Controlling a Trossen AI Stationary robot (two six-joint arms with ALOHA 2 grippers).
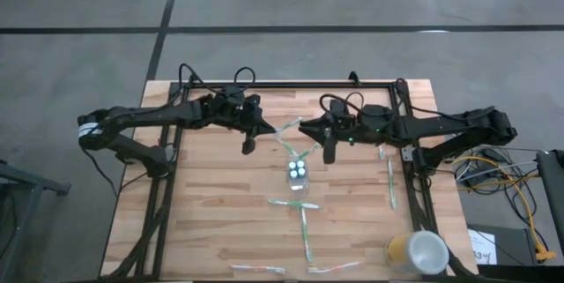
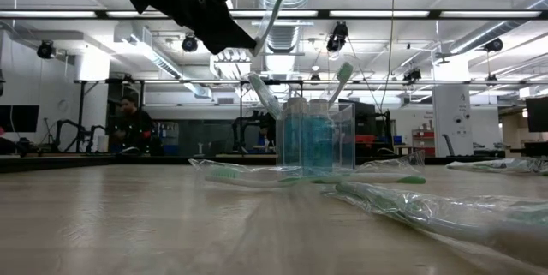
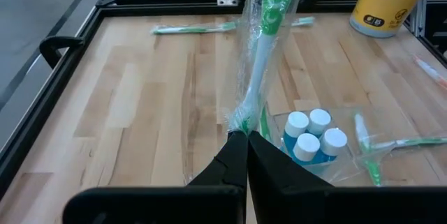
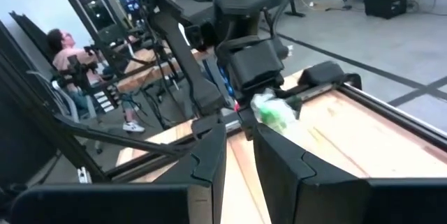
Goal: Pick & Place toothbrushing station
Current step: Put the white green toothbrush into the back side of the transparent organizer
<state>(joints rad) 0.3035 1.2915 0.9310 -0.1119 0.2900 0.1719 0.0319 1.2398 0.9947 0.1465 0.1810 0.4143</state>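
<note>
Clear cup (image 1: pixel 298 174) sits mid-table, four white-capped tubes (image 3: pixel 312 135) upright inside, plus at least two toothbrushes (image 2: pixel 264 93) leaning out of it in the low view. Left gripper (image 3: pixel 243 140) is raised above the table just beside the cup, jaws pinched shut on a wrapped toothbrush (image 3: pixel 264 35) — handle pointing away from the wrist. Right gripper (image 1: pixel 330 152) hovers near the cup on the other side; jaws narrowly apart, nothing visibly held. Loose wrapped toothbrushes (image 1: pixel 306 234) lie on the table, one (image 1: pixel 390 183) off to the right, more along the near edge. Judged partway — tubes done, several brushes left. Yellow cup (image 1: pixel 416 252) stands at a table corner.
</note>
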